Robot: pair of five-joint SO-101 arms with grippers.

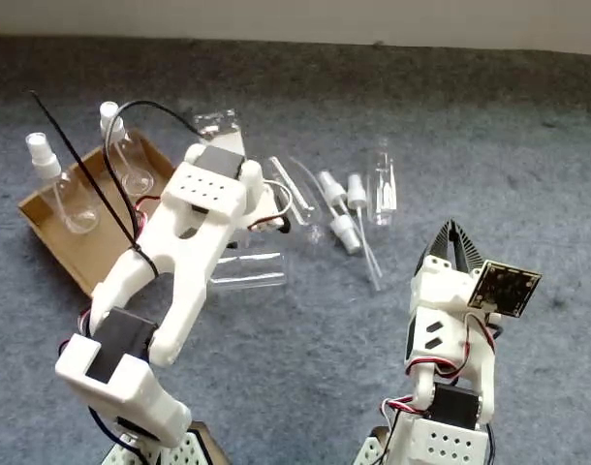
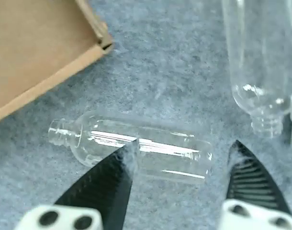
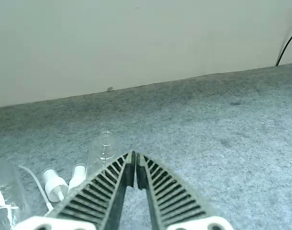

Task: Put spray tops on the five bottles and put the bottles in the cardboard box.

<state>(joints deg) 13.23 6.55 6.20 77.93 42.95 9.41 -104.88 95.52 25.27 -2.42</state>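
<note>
On grey carpet point(image 1: 528, 174): three clear plastic bottles point(image 1: 381, 184); apparently three white spray tops point(image 1: 346, 232); cardboard box point(image 1: 77, 254) holding two capped bottles point(image 1: 68, 194). Left gripper point(image 2: 180, 147) spread over one bottle; right gripper point(image 3: 135, 160) closed, empty.

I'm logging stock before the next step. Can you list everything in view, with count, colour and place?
Cardboard box: one, brown, left side of the carpet.
Capped bottles: two, clear with white spray tops, in the box.
Uncapped bottles: three, clear, on the carpet: one under the left arm, one beyond it, one right of the loose tops.
Loose spray tops: three, white, mid-carpet.
Carpet: one, grey, under everything.
Left tool: one, black, open around a lying uncapped bottle.
Right tool: one, black, shut, over bare carpet on the right.
</note>
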